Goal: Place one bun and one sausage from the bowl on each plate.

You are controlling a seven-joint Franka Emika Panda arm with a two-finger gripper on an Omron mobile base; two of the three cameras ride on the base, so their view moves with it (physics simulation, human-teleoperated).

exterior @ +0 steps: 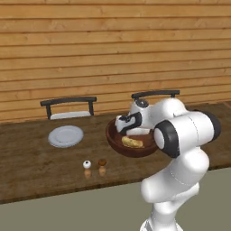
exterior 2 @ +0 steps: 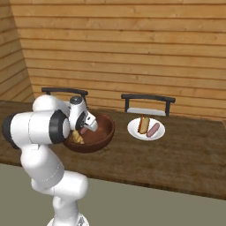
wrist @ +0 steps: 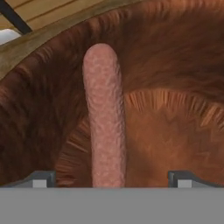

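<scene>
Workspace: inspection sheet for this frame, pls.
Surface: dark wooden table.
Job's things: bowl holds a sausage and a bun; right plate carries a bun and a sausage; left plate bare.
Clutter: two small shakers at the near edge.
Claw: claw open, in the bowl, fingers either side of the sausage.
Cables: nothing seen.
Surroundings: two chairs, plank wall.

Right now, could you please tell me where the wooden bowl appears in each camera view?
Left base view: the bowl sits right of centre, partly behind the arm, a bun inside.
Right base view: it sits left of centre, left of the filled plate.
Hand view: its wall surrounds a sausage.
Shared landmark: the bowl's dark reddish rim.
</scene>
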